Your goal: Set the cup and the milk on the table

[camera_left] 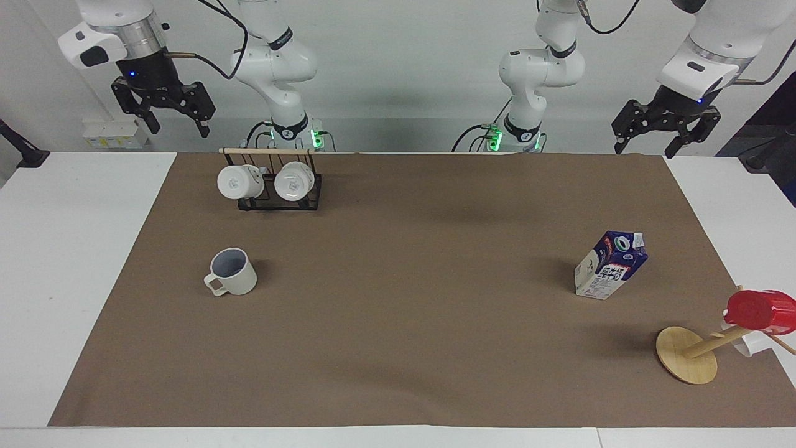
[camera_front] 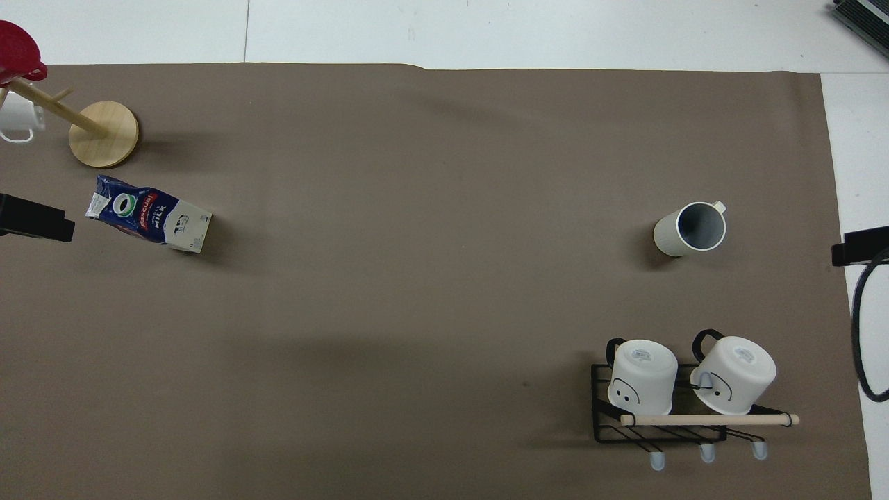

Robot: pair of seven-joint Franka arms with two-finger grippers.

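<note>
Cup (camera_left: 231, 272) upright on the desk (camera_left: 74, 261) brown sheet, toward my right arm's end, handle pointing to my right and away from me. Wire rack (camera_left: 278, 186) with two white mugs sits nearer to me than it. Milk (camera_left: 610, 264) upright toward my left arm's end, well apart from the cup, wide bare sheet between them. Wooden mug tree (camera_left: 687, 354) with red cup (camera_left: 760, 309) near the desk edge. Left end effector (camera_left: 665, 127) and right end effector (camera_left: 165, 107) both raised, fingers spread, holding nothing.
</note>
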